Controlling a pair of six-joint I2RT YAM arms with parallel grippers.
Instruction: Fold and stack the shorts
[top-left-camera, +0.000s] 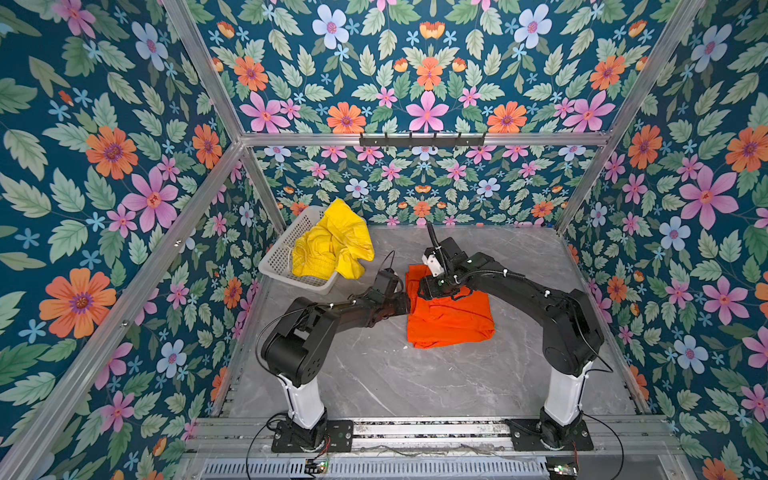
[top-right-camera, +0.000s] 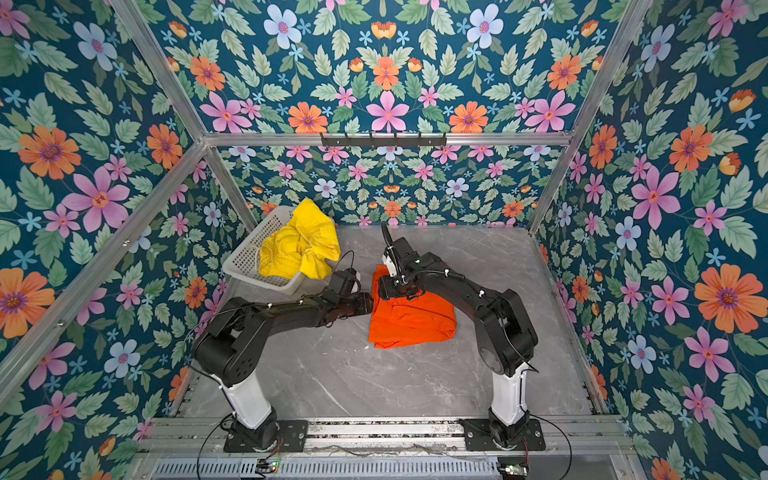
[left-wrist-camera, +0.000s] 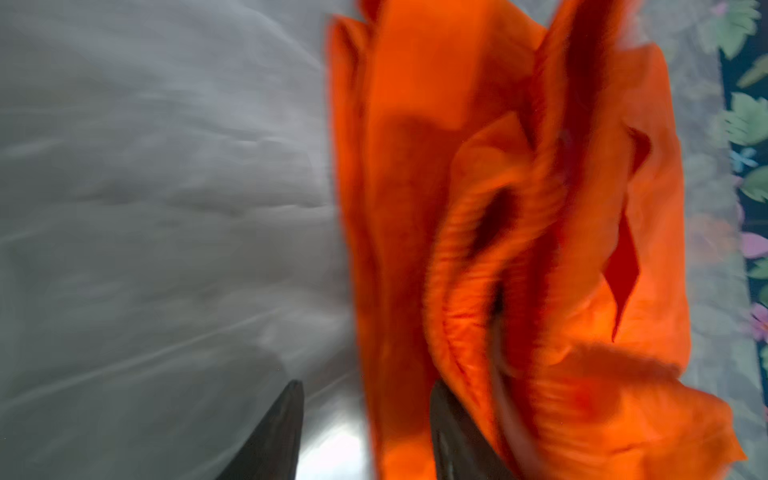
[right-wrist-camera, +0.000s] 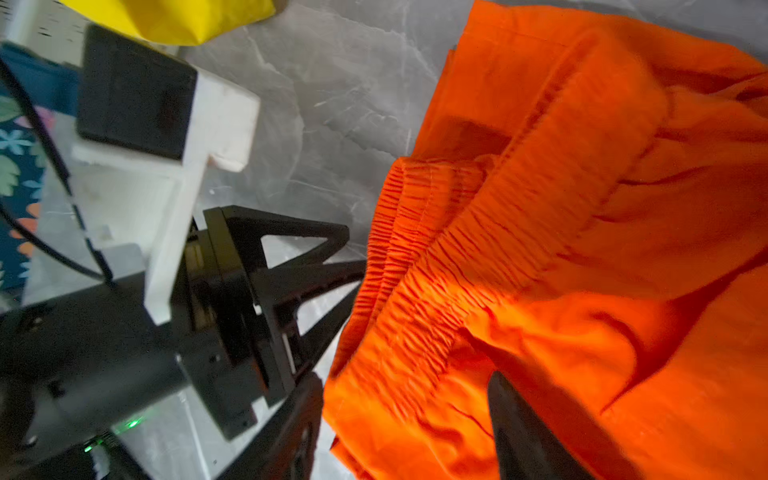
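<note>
Left tool: jaws parted, straddling the 9 o'clock edge of the bright orange fabric shorts, not clamped on them. Right tool: jaws wide, standing over the gathered waistband at the shorts' 11 o'clock corner. These shorts lie folded mid-way across the grey marbled counter. Bright yellow fabric shorts sit crumpled in the white perforated plastic basket at 10 o'clock.

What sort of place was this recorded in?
Probably a purpose-built robot test booth, not a home: metal frame, flowered wallpaper on the walls, and two robot arms bolted to a rail at the front of the table.
</note>
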